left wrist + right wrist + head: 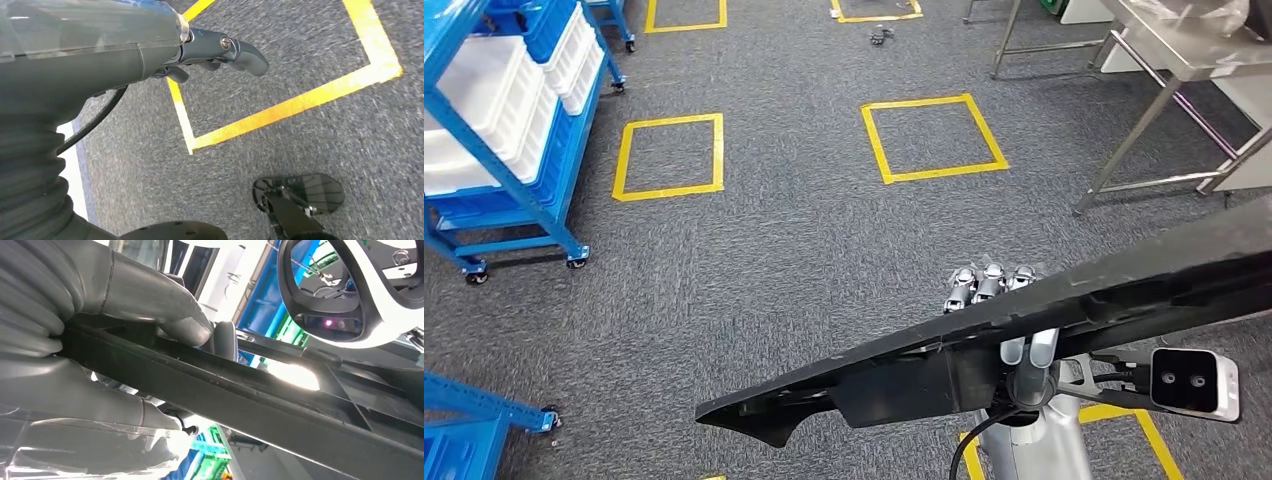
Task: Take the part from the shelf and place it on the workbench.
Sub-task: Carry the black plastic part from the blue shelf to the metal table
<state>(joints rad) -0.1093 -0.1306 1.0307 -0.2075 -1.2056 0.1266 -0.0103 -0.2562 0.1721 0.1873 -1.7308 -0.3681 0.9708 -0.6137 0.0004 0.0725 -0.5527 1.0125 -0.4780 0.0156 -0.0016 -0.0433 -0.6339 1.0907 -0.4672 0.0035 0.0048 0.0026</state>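
The part (1124,280) is a long, flat black piece that runs slantwise across the lower head view, from the lower left to the right edge. My right hand (996,292) grips it from underneath near its middle, with its fingers hooked over the upper edge. In the right wrist view the black part (250,395) lies between the grey thumb (170,310) and the rest of the hand. My left hand (220,50) hangs over the carpet and holds nothing, its thumb sticking out.
A blue wheeled shelf (554,170) with white bins (484,120) stands at the left. A steel workbench (1164,50) stands at the upper right. Yellow taped squares (934,140) mark the grey carpet. Another blue rack (469,405) is at the lower left.
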